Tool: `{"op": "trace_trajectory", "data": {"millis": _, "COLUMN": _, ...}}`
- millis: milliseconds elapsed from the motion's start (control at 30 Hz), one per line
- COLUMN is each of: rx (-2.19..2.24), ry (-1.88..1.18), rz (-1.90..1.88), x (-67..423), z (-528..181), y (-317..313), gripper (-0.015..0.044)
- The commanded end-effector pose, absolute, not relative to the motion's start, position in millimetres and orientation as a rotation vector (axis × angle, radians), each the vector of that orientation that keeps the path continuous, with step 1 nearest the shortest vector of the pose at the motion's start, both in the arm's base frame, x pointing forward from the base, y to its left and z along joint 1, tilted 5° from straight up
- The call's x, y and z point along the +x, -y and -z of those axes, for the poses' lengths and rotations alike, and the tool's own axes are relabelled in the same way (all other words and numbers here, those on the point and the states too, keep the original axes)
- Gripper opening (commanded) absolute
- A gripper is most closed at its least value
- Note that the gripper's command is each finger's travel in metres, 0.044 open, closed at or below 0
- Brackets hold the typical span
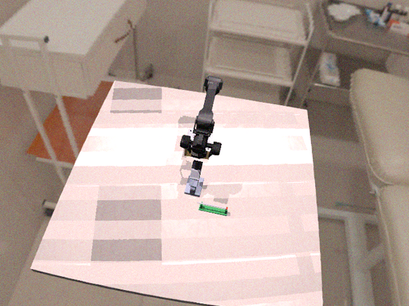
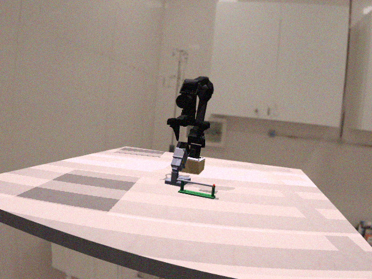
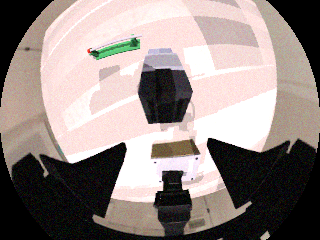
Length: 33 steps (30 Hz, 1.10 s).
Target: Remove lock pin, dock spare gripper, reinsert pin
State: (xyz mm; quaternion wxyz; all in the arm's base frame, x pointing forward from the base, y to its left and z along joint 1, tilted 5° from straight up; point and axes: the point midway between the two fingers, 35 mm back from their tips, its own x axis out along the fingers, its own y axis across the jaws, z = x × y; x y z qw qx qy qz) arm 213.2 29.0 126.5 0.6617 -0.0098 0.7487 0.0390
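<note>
The fingers stand wide and empty above the spare gripper, apparently docked upright mid-frame. The lock pin lies on its green cradle just beside; pinning remains.

A: What blocks the gripper?

B: Spare gripper stands directly below the wide-open fingers, tan block just beside it.

A: Free room?

B: In the top view, green cradle sits at 5 o'clock from the spare; table from 7 to 10 o'clock is unobstructed.
</note>
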Motion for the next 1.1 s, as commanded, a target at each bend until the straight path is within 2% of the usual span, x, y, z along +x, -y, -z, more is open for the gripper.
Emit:
{"op": "trace_trajectory", "data": {"millis": 0, "rx": -0.023, "ry": -1.689, "rz": -0.089, "x": 212.9, "z": -133.4, "y": -28.6, "gripper": 0.044}}
{"op": "trace_trajectory", "data": {"millis": 900, "rx": -0.015, "ry": -1.698, "rz": -0.082, "x": 213.2, "z": -168.8, "y": -27.2, "gripper": 0.044}}
{"op": "trace_trajectory", "data": {"millis": 1067, "rx": -0.013, "ry": -1.696, "rz": -0.084, "x": 213.3, "z": -173.1, "y": -66.0, "gripper": 0.0309}}
